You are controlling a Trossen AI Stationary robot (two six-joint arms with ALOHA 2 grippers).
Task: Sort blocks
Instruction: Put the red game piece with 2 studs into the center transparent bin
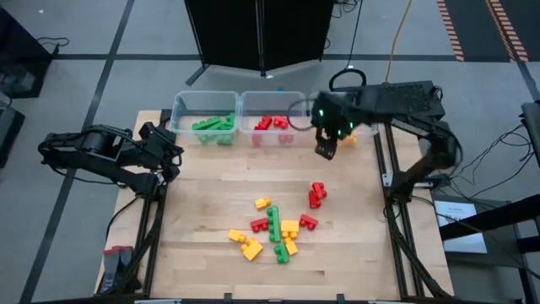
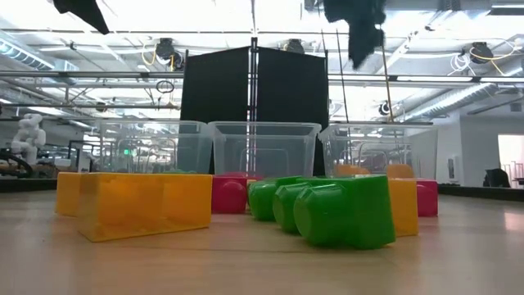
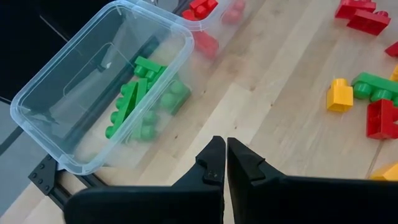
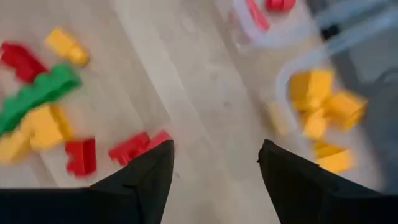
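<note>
The left gripper (image 1: 173,154) is pinched fully closed and holds nothing, parked at the far left edge of the tabletop (image 1: 211,194), just near of the left bin (image 1: 205,118). That clear bin sits at the far left of the row and holds several green blocks (image 1: 213,127) piled against its near wall; the left wrist view shows them stacked loosely inside the clear walls.

Just right of it stands the middle bin (image 1: 272,118), touching the first, with a few red blocks (image 1: 272,123) in it.

Nearer, toward the middle of the tabletop, lies the loose pile of blocks (image 1: 274,232): yellow ones on its left and near side, a green strip (image 1: 274,224) running through the centre, red pieces at its edges. A small yellow block (image 1: 262,203) lies at the far side of the pile, and a red pair (image 1: 317,194) lies apart, farther right.

The right gripper (image 1: 326,150) hangs above the far right part of the tabletop, just near of the right bin (image 1: 363,135), its fingers spread apart and empty. Its wrist view shows yellow blocks (image 4: 323,112) in that bin, beyond bare wood between the fingers.
</note>
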